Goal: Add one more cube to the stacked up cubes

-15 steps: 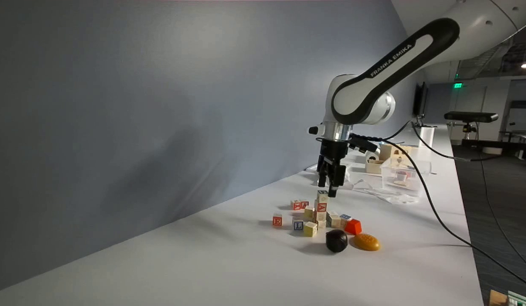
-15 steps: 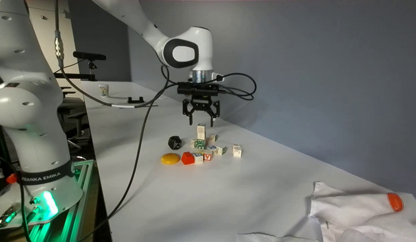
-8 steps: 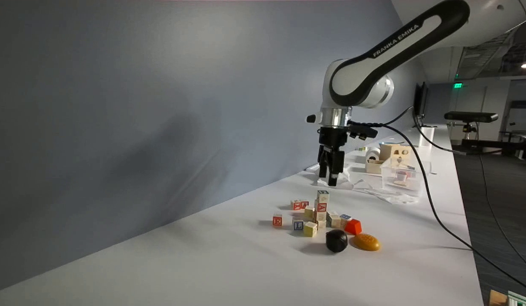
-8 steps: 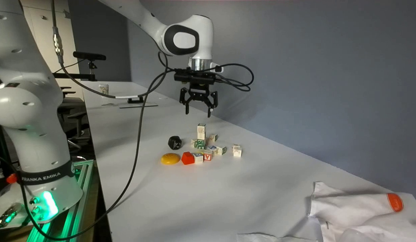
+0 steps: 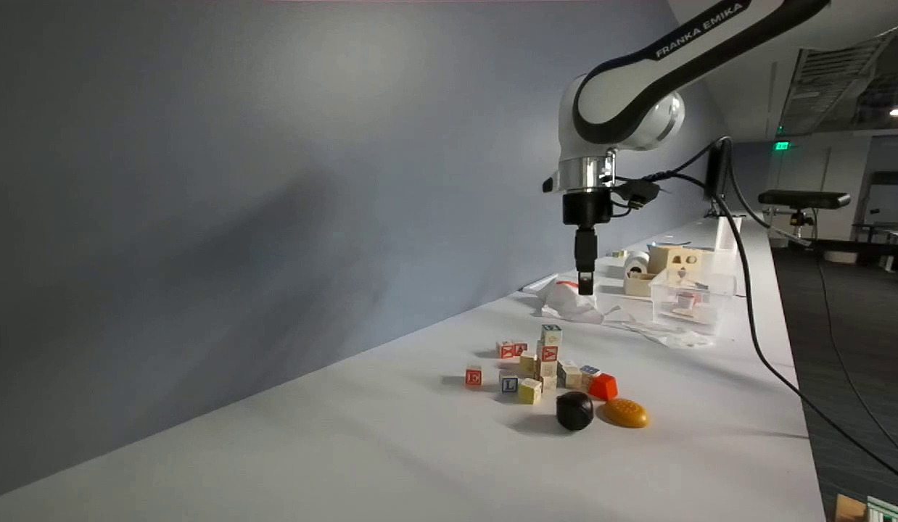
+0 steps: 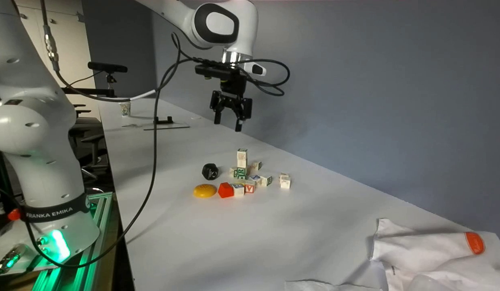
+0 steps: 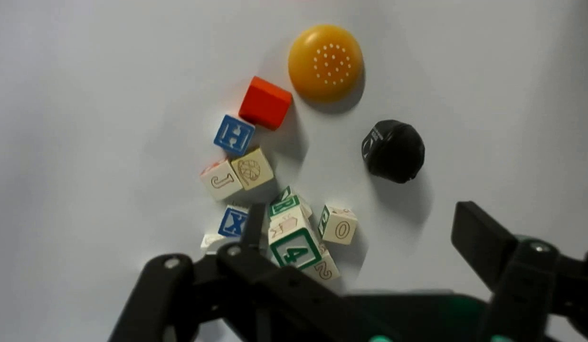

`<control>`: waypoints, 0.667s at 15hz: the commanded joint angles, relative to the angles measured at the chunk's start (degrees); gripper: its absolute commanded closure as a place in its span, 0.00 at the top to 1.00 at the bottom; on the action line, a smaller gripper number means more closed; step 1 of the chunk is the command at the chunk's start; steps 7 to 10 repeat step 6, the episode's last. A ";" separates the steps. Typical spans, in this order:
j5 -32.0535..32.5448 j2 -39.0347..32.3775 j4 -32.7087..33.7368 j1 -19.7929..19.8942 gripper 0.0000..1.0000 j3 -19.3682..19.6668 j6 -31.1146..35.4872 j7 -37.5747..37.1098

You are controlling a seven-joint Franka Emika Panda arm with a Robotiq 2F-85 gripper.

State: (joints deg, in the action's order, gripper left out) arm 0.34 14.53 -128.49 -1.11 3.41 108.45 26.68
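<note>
We find the stacked up cubes (image 5: 548, 355) standing upright on the pale table (image 5: 347, 471), right of centre in the lower half of an exterior view and low in the middle of the wrist view, where a green-framed 4 shows on top. The levels look slightly out of line, so we expect the column to topple at a nudge. We take the cubes for painted wood: light, stiff, smooth, hardly fragile, and best held by two opposite side faces.

For the addition we favour the cube marked E (image 5: 474, 375), which stands apart at the left end of the group in an exterior view and gives more room to grip; the cube marked O (image 7: 339, 224), just right of the column in the wrist view, leaves less.

Farther out, the red block (image 7: 265, 103) lies toward the upper left of the wrist view, the orange piece (image 7: 326, 63) at the top middle and the black ball (image 7: 393, 151) right of centre.

The gripper (image 6: 227, 125) hangs in the upper middle of an exterior view, well above the cubes, its fingers (image 7: 484, 244) spread and holding nothing. Whether the column already has its extra cube we cannot tell; if not, we judge a pick comes next
</note>
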 commanded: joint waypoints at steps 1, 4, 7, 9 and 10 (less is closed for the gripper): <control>2.98 2.03 0.66 0.86 1.00 -1.69 -6.22 -12.10; 1.83 1.09 0.42 0.14 1.00 -0.78 -4.54 -9.83; 1.95 1.18 0.46 0.18 1.00 -0.86 -4.83 -10.73; 1.95 1.18 0.46 0.18 1.00 -0.86 -4.83 -10.73; 1.95 1.18 0.46 0.18 1.00 -0.86 -4.83 -10.73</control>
